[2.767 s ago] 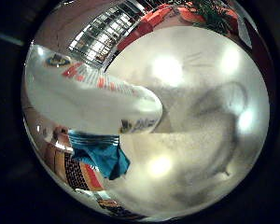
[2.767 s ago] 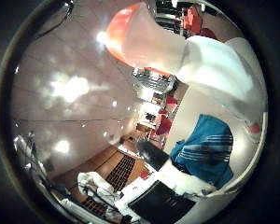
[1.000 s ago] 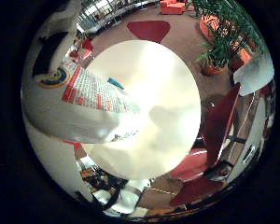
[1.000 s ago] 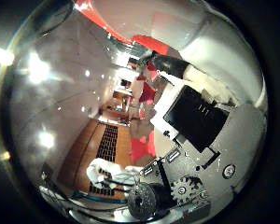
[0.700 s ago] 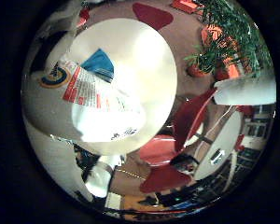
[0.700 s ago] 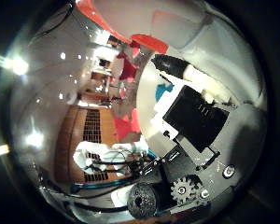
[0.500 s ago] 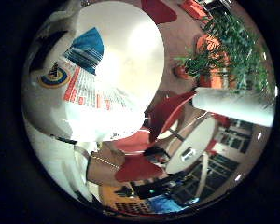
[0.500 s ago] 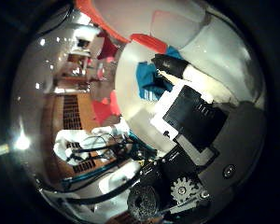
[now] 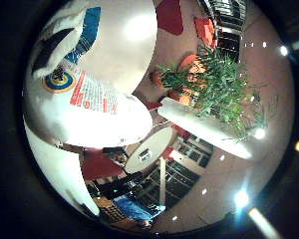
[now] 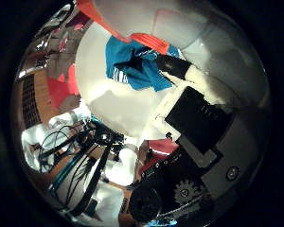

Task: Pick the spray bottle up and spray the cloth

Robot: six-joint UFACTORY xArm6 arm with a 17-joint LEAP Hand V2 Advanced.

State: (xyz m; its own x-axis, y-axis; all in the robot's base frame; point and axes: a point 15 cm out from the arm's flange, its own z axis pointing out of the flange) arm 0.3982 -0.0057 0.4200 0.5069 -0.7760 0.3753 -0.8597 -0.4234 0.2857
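My hand [image 10: 199,118] is shut on the white spray bottle [image 9: 89,104], whose labelled body fills much of the little finger side view, close to the palm. Its orange spray head [image 10: 149,41] shows in the thumb side view, with a black fingertip [image 10: 173,66] lying against the trigger. A crumpled blue cloth [image 10: 132,66] lies on the round white table [image 10: 113,106], beyond the spray head. A white finger [image 9: 204,127] reaches past the bottle's base.
Red chairs [image 10: 61,90] stand around the table on a wooden floor. A large potted plant [image 9: 214,84] and a second small round table [image 9: 147,152] are farther off in the room.
The whole picture has swung, so the hand has turned with the bottle still in it. The cloth and table now show beyond the spray head in the thumb side view.
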